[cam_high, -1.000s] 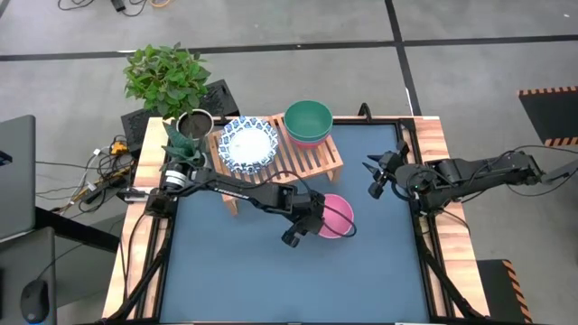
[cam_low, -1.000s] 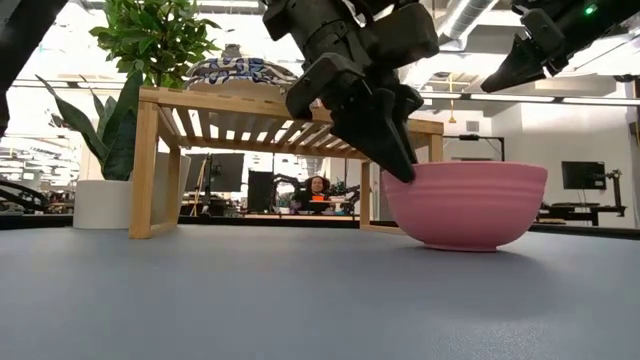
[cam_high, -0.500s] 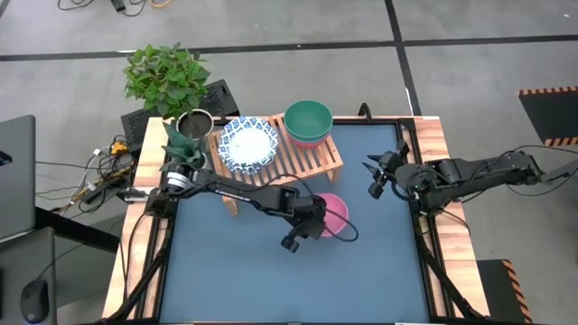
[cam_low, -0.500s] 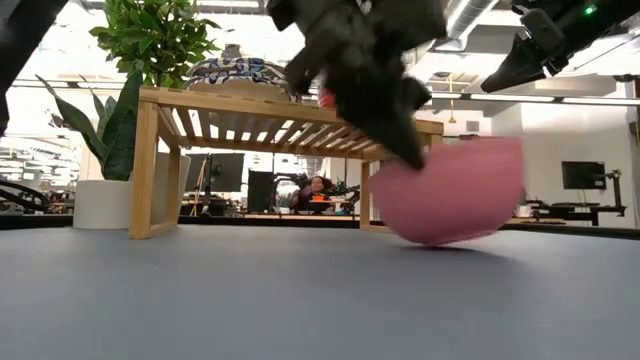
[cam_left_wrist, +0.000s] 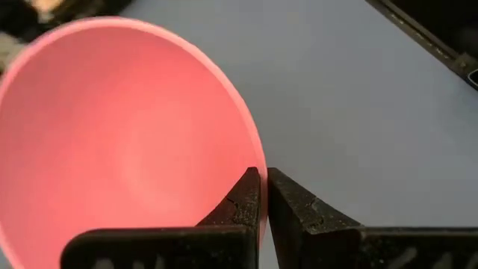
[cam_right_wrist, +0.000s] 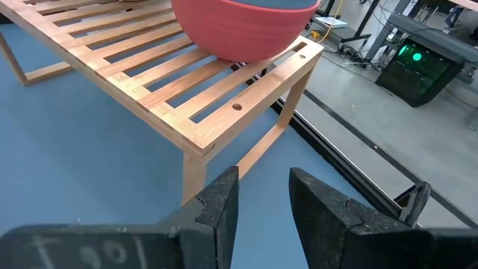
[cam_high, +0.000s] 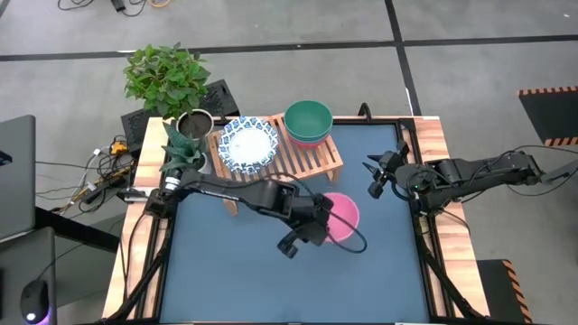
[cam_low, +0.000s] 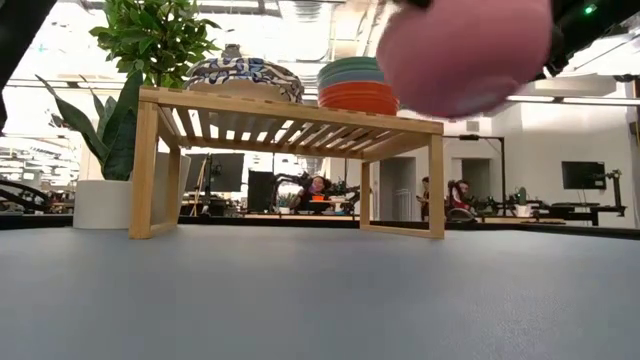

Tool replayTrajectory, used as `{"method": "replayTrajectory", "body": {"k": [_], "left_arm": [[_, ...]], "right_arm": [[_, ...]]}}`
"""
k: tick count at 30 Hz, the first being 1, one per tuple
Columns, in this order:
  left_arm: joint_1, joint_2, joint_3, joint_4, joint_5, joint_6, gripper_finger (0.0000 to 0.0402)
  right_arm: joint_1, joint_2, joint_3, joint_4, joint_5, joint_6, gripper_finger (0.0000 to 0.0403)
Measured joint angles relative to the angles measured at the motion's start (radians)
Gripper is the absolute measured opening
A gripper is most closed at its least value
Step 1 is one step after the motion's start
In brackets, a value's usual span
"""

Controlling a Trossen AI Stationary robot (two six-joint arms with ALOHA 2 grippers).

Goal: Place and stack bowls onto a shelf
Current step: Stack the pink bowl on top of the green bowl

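A pink bowl (cam_high: 343, 218) (cam_low: 465, 50) hangs in the air in front of the light-wood shelf (cam_high: 307, 161) (cam_low: 290, 108), held by my left gripper (cam_high: 318, 226) (cam_left_wrist: 261, 196), which is shut on it. On the shelf rest a stack of white, blue-patterned bowls (cam_high: 248, 144) (cam_low: 245, 73) and a teal bowl on red ones (cam_high: 308, 120) (cam_low: 358, 88) (cam_right_wrist: 239, 26). My right gripper (cam_high: 372, 177) (cam_right_wrist: 264, 196) waits open by the table's right edge, pointing at the shelf's right end. My left gripper pinches the pink bowl's rim (cam_left_wrist: 256, 168) on its left, near side, one finger (cam_left_wrist: 243, 200) inside the bowl and the other finger (cam_left_wrist: 291, 209) outside. The fingers come from the table's left, slanting down. The bowl is lifted clear of the table, mouth roughly upward.
Plant pots (cam_high: 192, 126) (cam_low: 105, 203) stand at the far left corner beside the shelf. Raised black rails (cam_high: 432, 144) edge the blue table top (cam_high: 253, 271), which shows bare surface on its near half. People sit in the room behind, seen in the low view.
My left gripper has raised the pink bowl off the table. The bowl first tipped on its base, then rose clear, and now hangs about level with the shelf's top in the low view. The gripper has shut on the rim.
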Motion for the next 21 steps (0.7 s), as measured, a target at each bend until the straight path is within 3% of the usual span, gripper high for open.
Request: {"method": "replayTrajectory", "body": {"k": [6,11,21], "left_arm": [[0.001,-0.003,0.225,-0.183,-0.165,0.030,0.0000],[0.015,-0.100,0.189,-0.163,-0.359,0.087,0.0000],[0.143,-0.197,0.220,-0.097,-0.546,0.212,0.0000]], "right_arm": [[0.000,0.000,0.000,0.000,0.000,0.001,0.0145],[0.000,0.000,0.000,-0.004,0.000,0.001,0.0145],[-0.001,0.000,0.000,-0.022,0.001,0.000,0.0145]]}}
